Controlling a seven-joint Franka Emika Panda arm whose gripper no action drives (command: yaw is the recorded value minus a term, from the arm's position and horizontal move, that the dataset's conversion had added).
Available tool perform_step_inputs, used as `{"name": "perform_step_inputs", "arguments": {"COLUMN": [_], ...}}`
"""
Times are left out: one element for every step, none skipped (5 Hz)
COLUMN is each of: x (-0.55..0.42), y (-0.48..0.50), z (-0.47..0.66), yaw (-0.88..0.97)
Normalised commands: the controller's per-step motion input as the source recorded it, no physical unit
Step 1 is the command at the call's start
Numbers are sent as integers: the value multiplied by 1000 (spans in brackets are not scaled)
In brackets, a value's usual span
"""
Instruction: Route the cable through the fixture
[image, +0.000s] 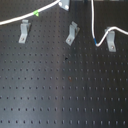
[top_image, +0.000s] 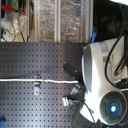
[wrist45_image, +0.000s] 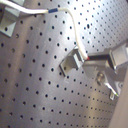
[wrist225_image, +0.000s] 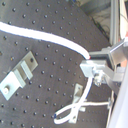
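While my gripper (wrist225_image: 89, 64) is clamped on the cable (image: 102, 39), routing is not yet done, I judge. On the pegboard (image: 65, 95), the cord only passes over 1 clip (image: 111, 40) near the back edge; all 3 clips (image: 23, 31) look unthreaded. From my fingers (wrist45_image: 117, 55) the white cord, with its blue band (wrist45_image: 52, 10), runs off along the back edge.
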Motion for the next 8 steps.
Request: {"name": "perform_step_inputs", "arguments": {"x": [-110, -286, -325, -241, -263, -30, -30, 113], "y": [-241, 20, 108, 101, 149, 21, 14, 122], "z": [185, 128, 9, 4, 3, 0, 0, 133], "yaw": [-511, 43, 700, 854, 746, 337, 143, 89]}}
